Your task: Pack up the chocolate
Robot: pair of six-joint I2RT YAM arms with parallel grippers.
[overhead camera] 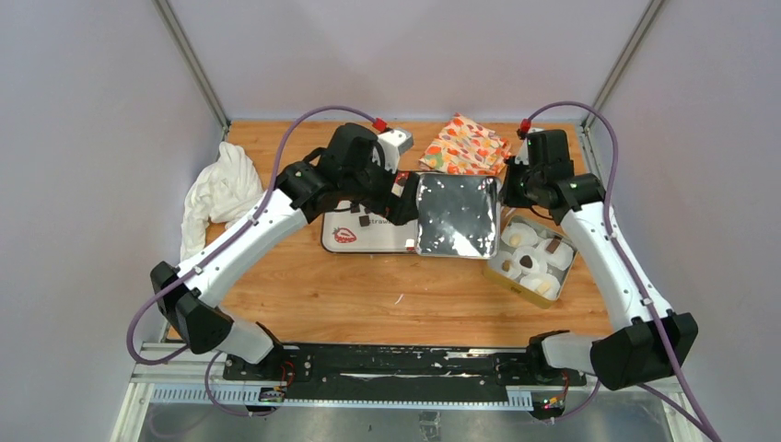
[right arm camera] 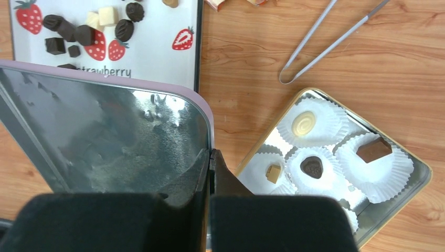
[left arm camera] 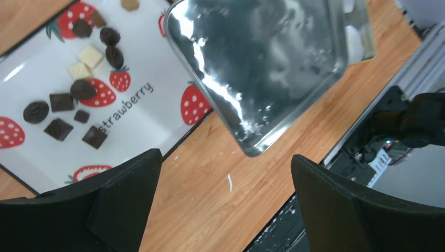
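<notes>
Right wrist view showed your right gripper pinched on the rim of the lid; it hid part of the tray where most chocolate lay. Your left gripper stood apart, empty.

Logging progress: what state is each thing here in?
Gold square tin: open, some white paper cups filled.
Silver metal lid: off the tin, clamped by right gripper.
Loose chocolate pieces: unpacked on white strawberry tray.
Left gripper: open, empty.
Grey metal tongs: lying on wooden table, untouched.
</notes>
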